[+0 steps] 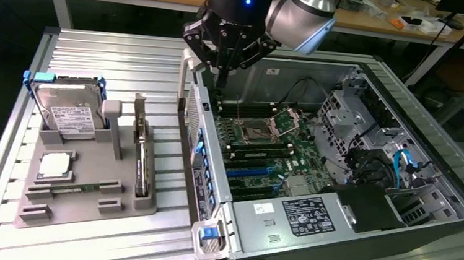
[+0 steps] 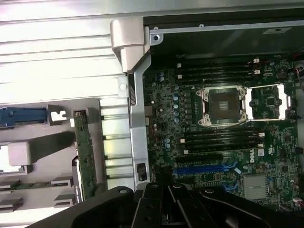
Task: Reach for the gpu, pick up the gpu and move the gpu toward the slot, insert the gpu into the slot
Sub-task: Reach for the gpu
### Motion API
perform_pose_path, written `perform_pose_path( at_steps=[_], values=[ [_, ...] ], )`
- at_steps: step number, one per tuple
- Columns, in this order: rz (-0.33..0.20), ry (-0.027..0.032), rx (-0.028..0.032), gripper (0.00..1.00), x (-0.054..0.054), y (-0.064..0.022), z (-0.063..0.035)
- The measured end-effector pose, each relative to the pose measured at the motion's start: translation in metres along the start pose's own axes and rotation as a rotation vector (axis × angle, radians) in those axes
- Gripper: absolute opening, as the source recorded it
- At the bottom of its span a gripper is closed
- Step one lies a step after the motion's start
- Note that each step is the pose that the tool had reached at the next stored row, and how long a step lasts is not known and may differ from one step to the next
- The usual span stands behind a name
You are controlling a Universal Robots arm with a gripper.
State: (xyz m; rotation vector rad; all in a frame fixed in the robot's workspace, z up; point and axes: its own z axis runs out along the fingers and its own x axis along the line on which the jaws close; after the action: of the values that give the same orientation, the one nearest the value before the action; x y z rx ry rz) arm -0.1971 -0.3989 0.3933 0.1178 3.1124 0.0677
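Note:
The gpu (image 1: 141,160) stands on its edge in a grey holder (image 1: 85,208) on the slatted table, at the exterior view's left of the open computer case (image 1: 336,175). From the wrist it is a thin green-brown card (image 2: 85,156). My gripper (image 1: 222,73) hangs above the far corner of the case by its side wall, well apart from the gpu. Its fingers are shut with nothing between them. The black gripper body (image 2: 164,204) also shows in the wrist view. Blue slots (image 1: 254,169) lie on the motherboard, and the wrist view has them too (image 2: 204,168).
The holder also carries a hard drive (image 1: 71,117) in a blue caddy, a square processor chip (image 1: 53,164) and a memory stick (image 1: 70,187). The case's side wall (image 1: 205,159) stands between holder and motherboard. Cables and a drive cage (image 1: 379,160) fill the case's far side.

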Motion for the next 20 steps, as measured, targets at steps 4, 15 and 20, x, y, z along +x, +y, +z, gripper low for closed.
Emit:
perform_pose_path(
  at_steps=[4,15,20],
  values=[
    [0.0,0.0001,0.0001,0.11,0.01,-0.0007,-0.0003],
    [0.0,0.0001,0.0,0.11,0.04,-0.003,-0.0011],
    [0.0,0.0,0.0,0.11,0.053,-0.004,-0.0015]
  ],
)
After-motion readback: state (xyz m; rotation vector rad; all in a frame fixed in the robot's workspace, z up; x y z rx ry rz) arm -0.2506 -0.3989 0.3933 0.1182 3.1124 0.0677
